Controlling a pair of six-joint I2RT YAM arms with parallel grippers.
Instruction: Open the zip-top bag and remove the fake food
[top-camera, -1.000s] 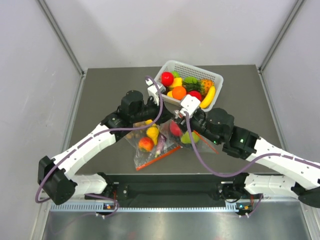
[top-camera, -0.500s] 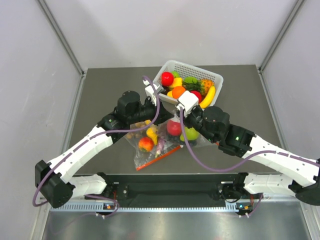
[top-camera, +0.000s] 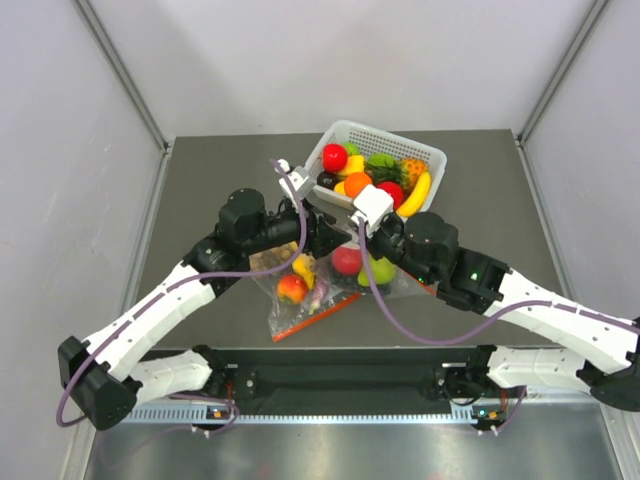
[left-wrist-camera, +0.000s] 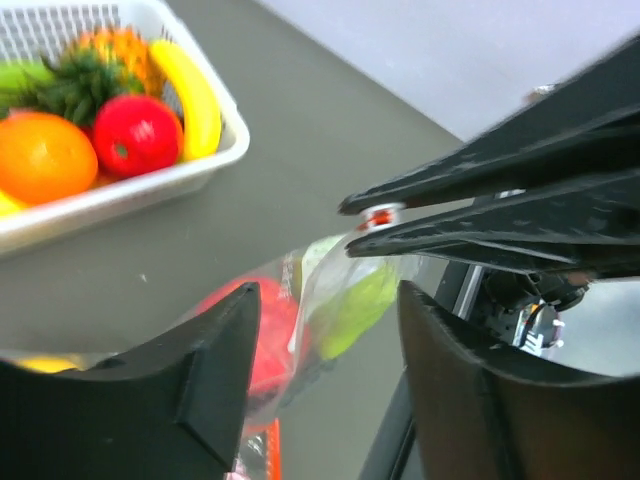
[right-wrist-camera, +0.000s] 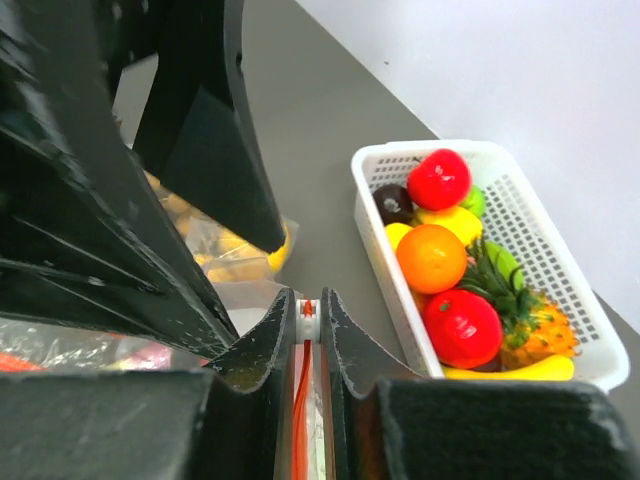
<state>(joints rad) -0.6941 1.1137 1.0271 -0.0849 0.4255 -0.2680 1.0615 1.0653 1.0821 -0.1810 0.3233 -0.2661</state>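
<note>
The zip-top bag hangs lifted, and the red apple and light-green pear of the fake food show through it. My right gripper is shut on the bag's white zip slider, with the orange-red zip strip running down between the fingers. The left wrist view shows the same pinch. My left gripper stands open just left of it. The clear plastic with the apple and pear lies between its jaws, untouched.
A second clear bag with yellow and brown fruit lies on the table under the left arm. A white basket of fruit, with a banana and an orange, stands close behind both grippers.
My left gripper has opened and risen a little. My right gripper has closed onto the zip slider. The bag has shifted slightly.
</note>
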